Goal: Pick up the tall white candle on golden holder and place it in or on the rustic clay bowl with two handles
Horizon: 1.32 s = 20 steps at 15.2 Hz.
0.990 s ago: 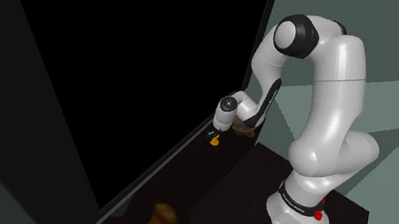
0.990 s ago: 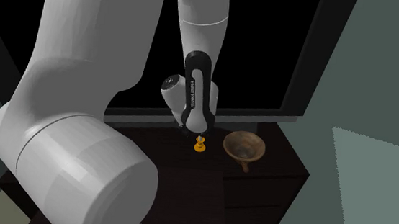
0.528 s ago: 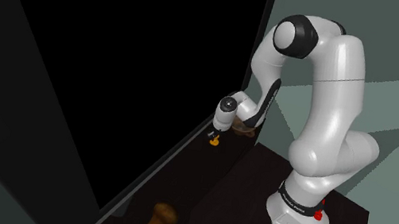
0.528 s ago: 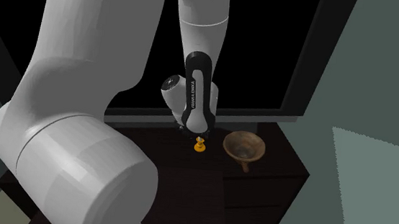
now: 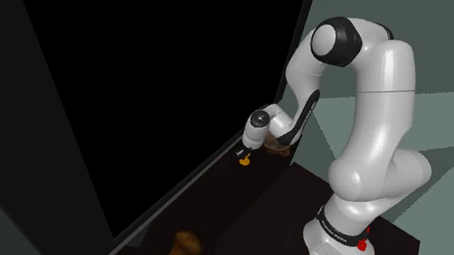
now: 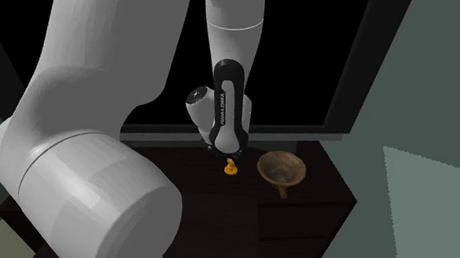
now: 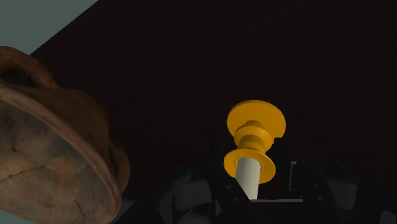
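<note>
Pincer sat right over the white candle in its gold holder on the dark counter. Clasped or loose: couldn't tell. Brown clay bowl was nearby.

Dim, flat light throughout, with deep, hard-edged shadows.

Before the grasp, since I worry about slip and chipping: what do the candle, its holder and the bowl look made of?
The candle: plain matte white shaft, wax at a guess; no texture shows. The holder: smooth yellow-gold with flat shading, perhaps metal, though no gleam confirms it. The bowl: rough brown clay by its look, mottled and crack-lined, unglazed.
</note>
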Motion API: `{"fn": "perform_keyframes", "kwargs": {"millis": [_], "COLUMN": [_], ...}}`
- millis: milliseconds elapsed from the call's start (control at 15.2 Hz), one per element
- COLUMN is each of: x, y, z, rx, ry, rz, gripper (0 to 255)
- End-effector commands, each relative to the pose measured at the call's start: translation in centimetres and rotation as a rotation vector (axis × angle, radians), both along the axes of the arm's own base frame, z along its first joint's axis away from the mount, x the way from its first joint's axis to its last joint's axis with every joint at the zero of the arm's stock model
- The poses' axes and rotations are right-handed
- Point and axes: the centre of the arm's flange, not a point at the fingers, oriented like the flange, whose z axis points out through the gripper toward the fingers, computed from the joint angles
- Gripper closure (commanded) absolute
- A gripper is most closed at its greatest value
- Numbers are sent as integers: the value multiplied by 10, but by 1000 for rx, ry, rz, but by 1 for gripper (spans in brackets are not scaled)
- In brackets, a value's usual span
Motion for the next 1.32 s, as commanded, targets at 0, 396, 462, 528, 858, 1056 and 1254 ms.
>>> {"fn": "perform_keyframes", "kwargs": {"millis": [0,396,462,528,858,1056,1254], "x": [0,0,0,0,0,0,0], "y": [0,0,0,0,0,0,0], "z": [0,32,37,42,69,84,100], "rx": [0,0,0,0,0,0,0], "ry": [0,0,0,0,0,0,0], "rz": [0,0,0,0,0,0,0], "gripper": [255,255,255,255,255,255,255]}}
